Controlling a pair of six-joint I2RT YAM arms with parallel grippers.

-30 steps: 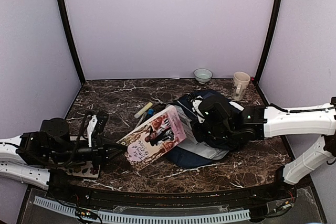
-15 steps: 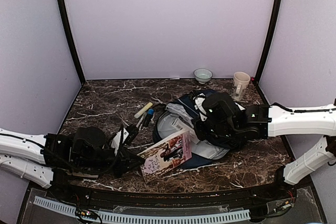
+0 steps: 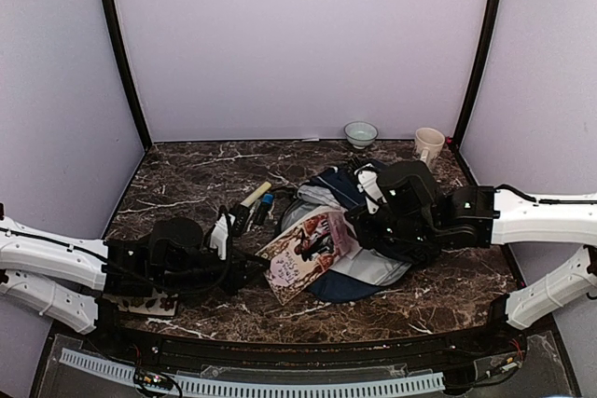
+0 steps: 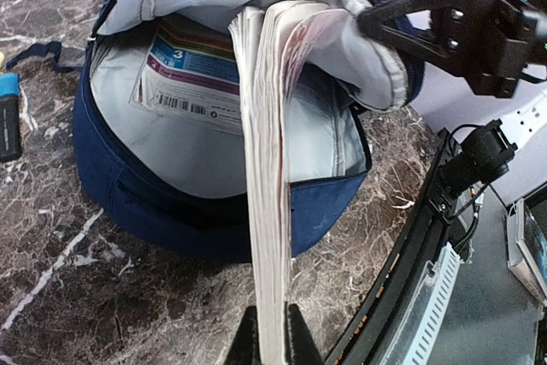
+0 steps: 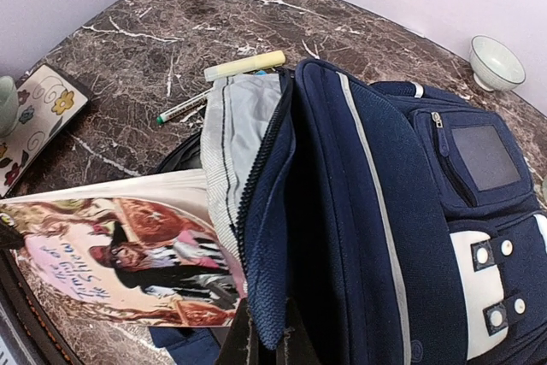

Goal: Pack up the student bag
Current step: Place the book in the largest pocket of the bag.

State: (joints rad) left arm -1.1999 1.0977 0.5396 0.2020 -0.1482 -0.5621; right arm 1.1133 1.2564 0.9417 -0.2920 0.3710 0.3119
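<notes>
floral tile [image 5: 34,117]: Far left on my feeds, a flower-patterned tile lies flat on the marble counter [image 3: 187,174], partly hidden by the left arm in the overhead view.
left hand [image 4: 272,344]: I see it clenched on the near edge of a paperback book [image 3: 308,251], low over the counter's front, with the pages pinched between both fingers.
book: Pink cover with an illustrated figure and a handwritten-style title. It is held on a slant, and its far end reaches into the bag's open mouth under the lifted flap.
pens: A yellow highlighter [image 3: 255,195] and a blue-capped marker [image 3: 264,207] lie on the counter behind the book, just left of the bag. My right wrist camera also shows a thin green-tipped pen [image 5: 181,108] near them.
student bag [image 5: 385,194]: The navy backpack lies centre-right on the counter, front pockets upward, its mouth turned toward the left arm and its pale-grey lining showing.
booklet [image 4: 192,74]: Inside the bag, flat against the lining, sits a printed booklet with a barcode and a numeral 3.
right hand [image 5: 263,344]: It is clamped on the upper lip of the bag's opening and holds that lip raised above the book. The white-striped front and the dotted white patch sit just beside my wrist camera.
bowl [image 3: 360,133]: A small pale bowl stands upright at the back wall, apart from the bag.
mug [image 3: 428,148]: A cream mug stands right of the bowl, near the back right corner.
</notes>
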